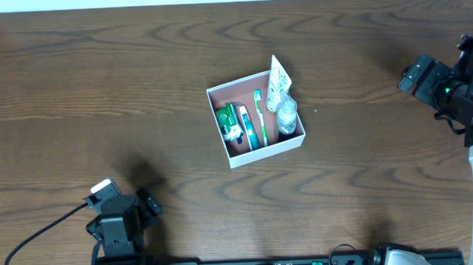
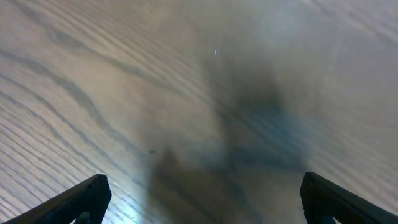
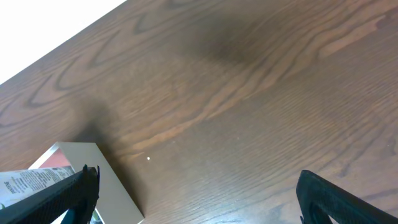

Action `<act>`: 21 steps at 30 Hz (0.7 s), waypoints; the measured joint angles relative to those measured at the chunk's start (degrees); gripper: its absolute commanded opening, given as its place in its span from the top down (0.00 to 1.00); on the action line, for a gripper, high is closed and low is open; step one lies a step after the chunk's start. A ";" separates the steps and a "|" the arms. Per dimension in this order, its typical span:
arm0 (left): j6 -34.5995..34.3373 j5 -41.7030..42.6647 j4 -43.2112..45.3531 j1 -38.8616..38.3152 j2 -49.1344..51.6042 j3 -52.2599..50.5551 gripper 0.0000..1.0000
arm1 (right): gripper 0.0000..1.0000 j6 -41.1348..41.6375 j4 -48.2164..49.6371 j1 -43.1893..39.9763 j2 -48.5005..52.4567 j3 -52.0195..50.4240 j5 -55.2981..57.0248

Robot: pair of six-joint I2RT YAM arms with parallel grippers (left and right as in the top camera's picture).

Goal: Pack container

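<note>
Sitting near the middle of the wooden table (image 1: 99, 90), the container (image 1: 265, 150) is holding what looks like a full set of toiletries: a green-and-white packet (image 1: 230, 121) lying against its left side, a green toothbrush (image 1: 261, 119) lying lengthwise just beside it, and a small clear bottle (image 1: 287, 110) resting at the right. A white tube (image 1: 279, 84) is leaning at the far right corner, its upper end poking out above the rim. You are parking both arms well apart from the box. The left gripper (image 2: 202, 199) is hanging over bare wood near the front left edge, its jaws spread wide with nothing between them. The right gripper (image 3: 196, 193) is hovering off to the far right, its jaws equally spread and empty, with one corner of the box showing at the lower left of its wrist view. No loose item is showing on the table in the overhead view, so the packing is looking to be at or very near its end. If you are counting the leaning tube as unfinished, the next move is calling for the right arm to come in over the far corner and press or re-lay the tube flat inside, taking care not to shove the light box across the table or tip the bottle.
</note>
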 measured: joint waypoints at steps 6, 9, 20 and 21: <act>0.00 0.98 0.04 0.00 -0.35 -1.77 0.02 | 0.01 0.00 0.02 0.00 0.00 0.00 0.00; 0.00 1.16 0.02 0.00 -0.44 -2.75 0.02 | 0.01 0.00 0.02 0.00 0.00 0.00 0.00; 0.00 1.27 0.04 0.00 -9.99 -4.59 0.02 | 0.01 0.00 0.00 0.00 0.00 0.00 0.00; 0.00 1.27 0.07 0.00 -10.75 -4.59 0.02 | 0.01 0.00 0.02 0.00 0.00 0.00 0.00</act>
